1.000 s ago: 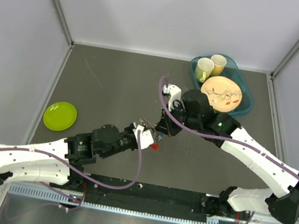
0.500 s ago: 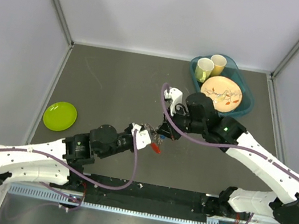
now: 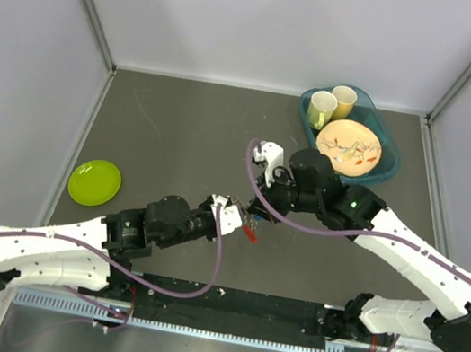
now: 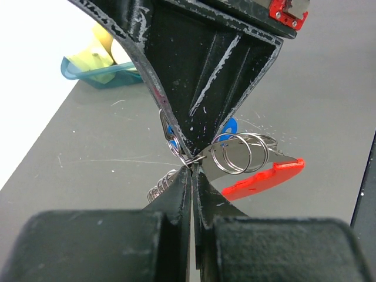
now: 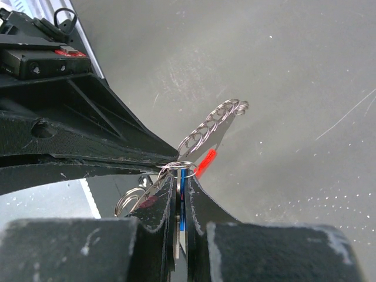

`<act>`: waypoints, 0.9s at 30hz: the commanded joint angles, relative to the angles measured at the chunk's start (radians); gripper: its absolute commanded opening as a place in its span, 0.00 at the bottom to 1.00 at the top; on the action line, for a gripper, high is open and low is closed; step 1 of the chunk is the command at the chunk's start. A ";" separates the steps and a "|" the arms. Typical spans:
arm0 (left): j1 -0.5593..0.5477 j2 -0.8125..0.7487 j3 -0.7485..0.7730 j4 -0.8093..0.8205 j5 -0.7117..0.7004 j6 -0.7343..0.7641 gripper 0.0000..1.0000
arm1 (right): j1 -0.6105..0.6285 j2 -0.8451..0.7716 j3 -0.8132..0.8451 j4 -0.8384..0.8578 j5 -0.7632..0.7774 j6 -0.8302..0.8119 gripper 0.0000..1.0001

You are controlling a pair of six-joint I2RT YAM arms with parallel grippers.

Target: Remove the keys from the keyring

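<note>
Both grippers meet tip to tip above the table's middle. My left gripper (image 3: 232, 211) (image 4: 192, 170) is shut on the thin silver keyring (image 4: 187, 157). My right gripper (image 3: 257, 209) (image 5: 181, 179) is shut on the blue-headed key (image 5: 183, 202), whose blue head (image 4: 230, 126) shows behind the right gripper's fingers (image 4: 200, 70). The keyring (image 5: 178, 169) loops just above the right fingertips. The red-headed key (image 4: 263, 179) (image 3: 249, 230) (image 5: 204, 163) hangs free to the side. A chain of small silver rings (image 5: 212, 124) (image 4: 160, 187) also hangs from the bunch.
A green plate (image 3: 95, 181) lies at the left of the table. A teal tray (image 3: 387, 165) at the back right holds two cups (image 3: 322, 109) and an orange plate (image 3: 350, 147). Grey walls close the table on three sides.
Both grippers have stayed together on the bunch. The right wrist has turned a little, and the red key has shifted slightly to the right.
</note>
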 commanded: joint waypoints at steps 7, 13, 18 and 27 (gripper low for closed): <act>-0.004 0.015 0.008 0.100 0.140 0.024 0.00 | -0.042 0.028 0.125 0.089 -0.073 0.085 0.00; -0.005 -0.007 0.004 0.081 0.174 0.034 0.00 | -0.101 0.039 0.101 0.091 -0.112 0.122 0.00; -0.004 -0.037 -0.003 0.077 0.175 0.034 0.00 | -0.142 0.042 0.067 0.099 -0.122 0.145 0.00; -0.004 -0.068 0.008 0.065 0.183 0.034 0.00 | -0.176 0.062 0.029 0.115 -0.159 0.168 0.00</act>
